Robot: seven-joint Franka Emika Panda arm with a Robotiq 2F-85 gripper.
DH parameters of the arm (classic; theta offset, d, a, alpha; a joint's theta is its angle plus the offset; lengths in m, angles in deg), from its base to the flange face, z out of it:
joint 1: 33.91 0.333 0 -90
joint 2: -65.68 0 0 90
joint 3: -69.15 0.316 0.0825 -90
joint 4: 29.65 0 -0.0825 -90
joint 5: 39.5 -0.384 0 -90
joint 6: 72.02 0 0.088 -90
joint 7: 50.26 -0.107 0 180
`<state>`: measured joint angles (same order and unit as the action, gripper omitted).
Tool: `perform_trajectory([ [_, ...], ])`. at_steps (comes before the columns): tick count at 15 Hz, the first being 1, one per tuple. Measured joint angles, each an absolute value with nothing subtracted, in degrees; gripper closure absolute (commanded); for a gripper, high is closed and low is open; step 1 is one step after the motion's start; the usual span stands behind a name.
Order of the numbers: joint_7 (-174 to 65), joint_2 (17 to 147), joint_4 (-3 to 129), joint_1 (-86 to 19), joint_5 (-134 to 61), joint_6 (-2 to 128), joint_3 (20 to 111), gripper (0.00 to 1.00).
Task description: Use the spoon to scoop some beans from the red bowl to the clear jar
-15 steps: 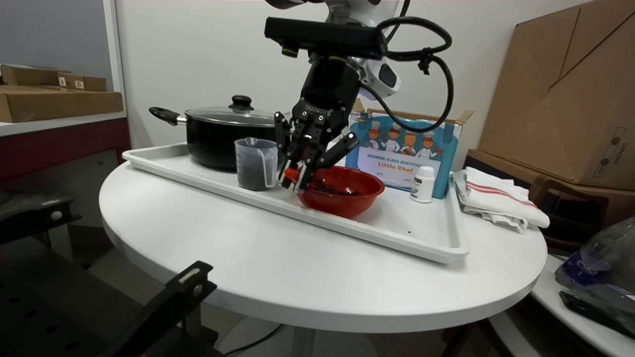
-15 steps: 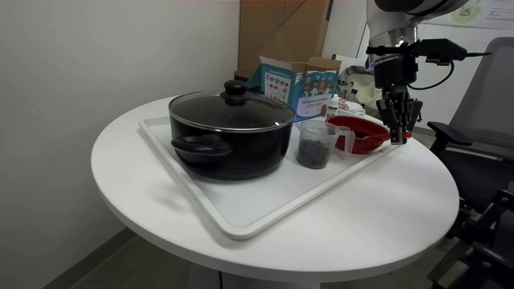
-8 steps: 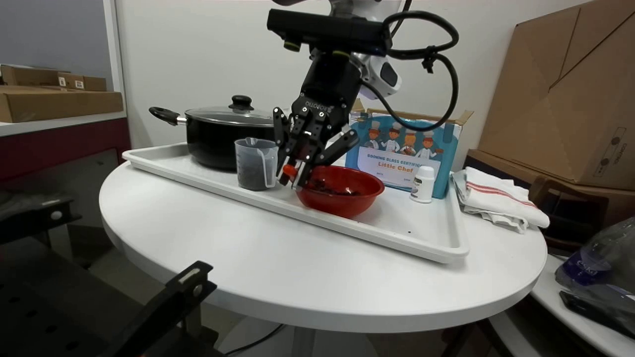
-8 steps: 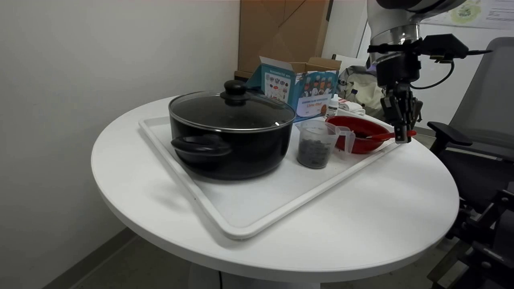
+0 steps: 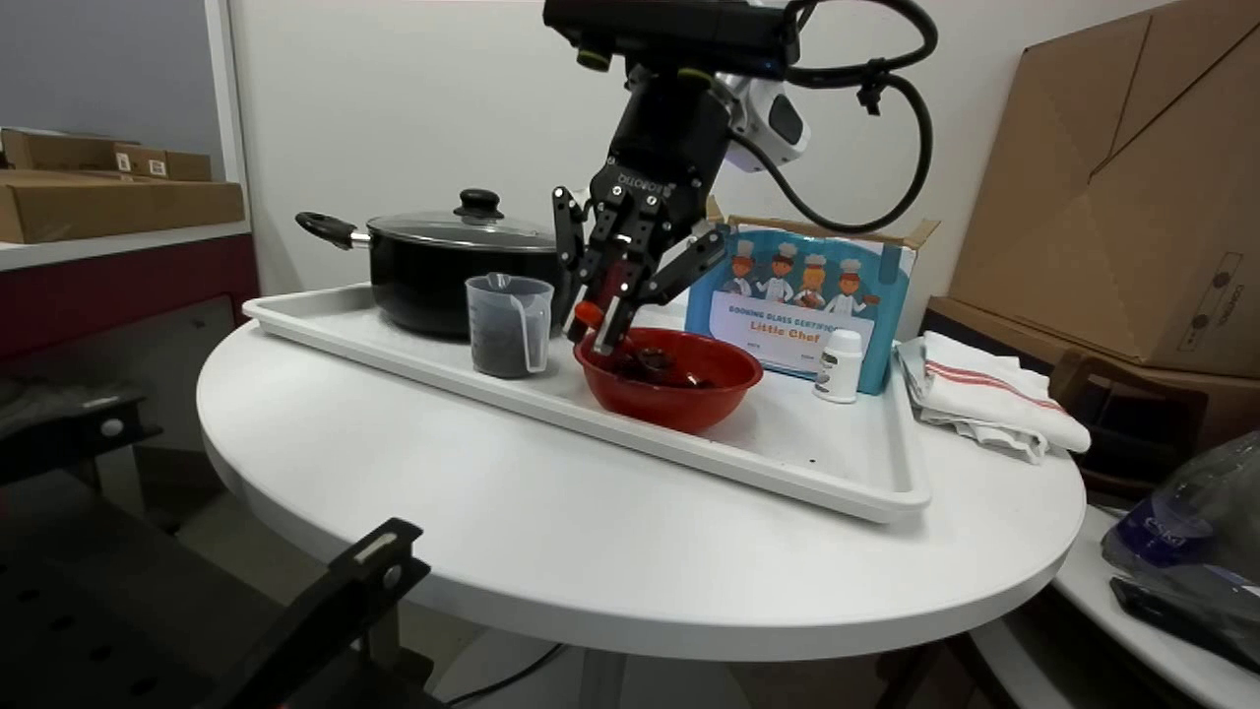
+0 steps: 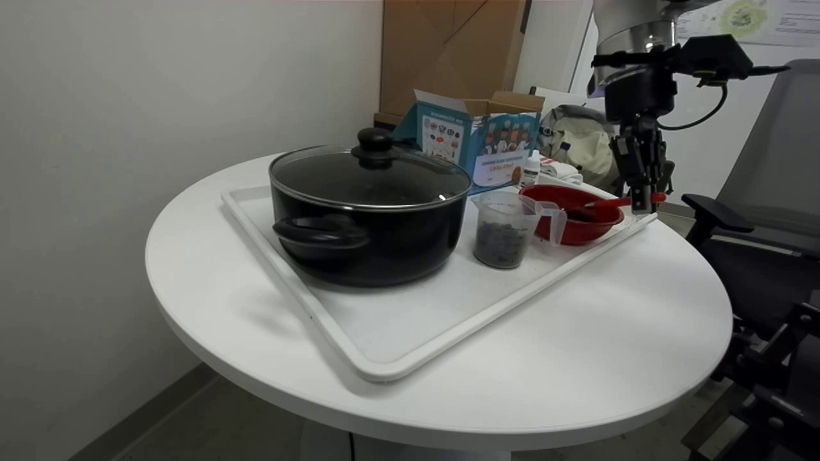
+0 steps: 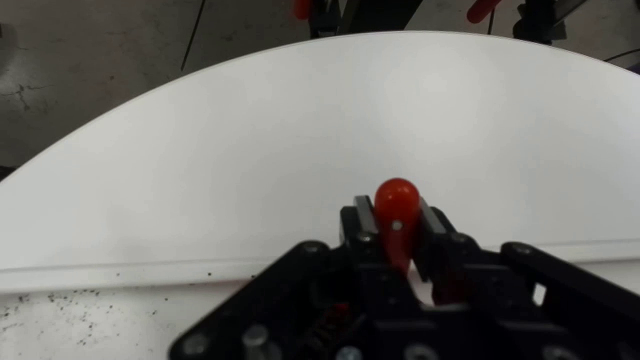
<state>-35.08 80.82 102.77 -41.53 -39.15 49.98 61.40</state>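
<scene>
Together on one white tray (image 5: 847,443): red bowl (image 5: 689,409), clear jar (image 5: 497,313), black pot (image 6: 384,246)

Red bowl: wide, shallow; dark beans (image 5: 655,370) lay loose inside. Clear jar: see-through, handled; stood upright near the bowl, to its left in both exterior views, its lower part dark with contents. Black pot: glass-lidded; stood farther left. White bottle (image 5: 839,369): in an exterior view, right of the bowl, in front of a blue box (image 5: 787,295).

Spoon (image 6: 608,203): red-orange; sloped from the gripper (image 7: 395,205) down into the red bowl; whether its tip touched beans could not be told. Gripper: fingers drawn together on the spoon's handle, parted only by its thickness. Arm (image 6: 628,22): reached down from above, fingers pointing downward beside the bowl's rim.

White tray: rimmed; dark specks (image 7: 82,315) lay scattered on it. Table (image 5: 591,561): round, white. Folded towel (image 5: 994,394): red-striped; lay right of the tray in an exterior view. Cardboard box (image 5: 1122,197): large; stood far right there. Office chair (image 6: 778,160): dark; stood right in an exterior view.
</scene>
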Motion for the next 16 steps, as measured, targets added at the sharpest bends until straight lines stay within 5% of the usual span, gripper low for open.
perform_trajectory([
  [16,-37.0,73.42,104.92,-39.06,-33.9,47.24,64.28,0.9],
])
